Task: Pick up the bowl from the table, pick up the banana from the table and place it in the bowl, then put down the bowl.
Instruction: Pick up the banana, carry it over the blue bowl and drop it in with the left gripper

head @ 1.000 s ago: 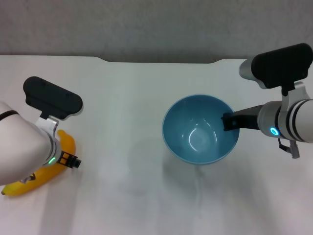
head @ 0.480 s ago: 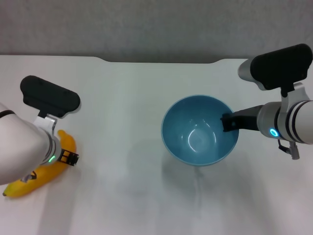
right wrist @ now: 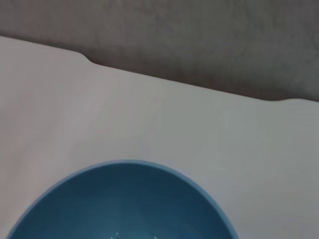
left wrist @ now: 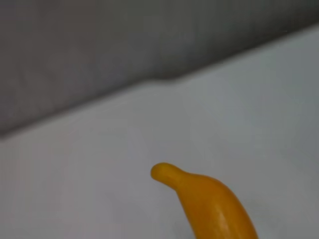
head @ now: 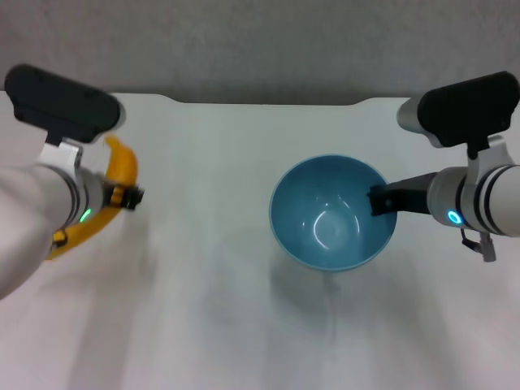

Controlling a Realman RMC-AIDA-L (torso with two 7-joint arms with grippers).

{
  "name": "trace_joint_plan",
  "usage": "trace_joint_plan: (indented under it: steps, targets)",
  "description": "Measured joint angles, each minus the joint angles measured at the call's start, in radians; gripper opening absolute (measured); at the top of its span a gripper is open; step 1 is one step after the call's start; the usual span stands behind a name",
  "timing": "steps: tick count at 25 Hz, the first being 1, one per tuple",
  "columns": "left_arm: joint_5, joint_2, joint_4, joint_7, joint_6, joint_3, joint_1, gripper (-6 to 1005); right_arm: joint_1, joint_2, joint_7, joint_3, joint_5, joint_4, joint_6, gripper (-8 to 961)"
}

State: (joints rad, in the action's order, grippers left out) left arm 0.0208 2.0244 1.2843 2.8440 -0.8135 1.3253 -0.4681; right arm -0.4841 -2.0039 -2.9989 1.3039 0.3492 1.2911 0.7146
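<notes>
White surface [head: 219, 325], notched at its far edge; we see open room on it between bowl and banana. Light-blue bowl [head: 325, 215], mouth up, sits right of centre, short of the notch; our right hand [head: 379, 201] is clamped on its right rim. Well left of the bowl, our left hand [head: 122, 197] grips the banana [head: 122, 166], long axis running near-to-far, tip [left wrist: 160, 172] pointing toward the far edge.

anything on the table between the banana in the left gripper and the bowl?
Nothing visible. The left gripper holds the banana at the table's left side; the right gripper holds the bowl by its right rim. Only bare table lies between them, and the bowl is empty.
</notes>
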Motion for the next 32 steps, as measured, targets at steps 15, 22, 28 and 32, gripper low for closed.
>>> trace_joint_plan:
  steps: [15, 22, 28, 32]
  targets:
    - [-0.155, 0.004, 0.253, -0.002, 0.319, -0.092, 0.113, 536, -0.087, -0.004, 0.002, -0.045, 0.092, -0.191, -0.148, 36]
    - [-0.223, 0.004, 0.331, -0.003, 0.489, -0.148, 0.181, 547, -0.102, -0.004, 0.005, -0.070, 0.118, -0.268, -0.253, 37]
    - [-0.298, 0.003, 0.300, -0.003, 0.577, -0.183, 0.187, 556, -0.114, -0.005, 0.010, -0.115, 0.151, -0.272, -0.307, 37]
    - [-0.321, 0.003, 0.294, -0.004, 0.591, -0.190, 0.186, 562, -0.121, -0.006, 0.010, -0.145, 0.158, -0.274, -0.334, 37]
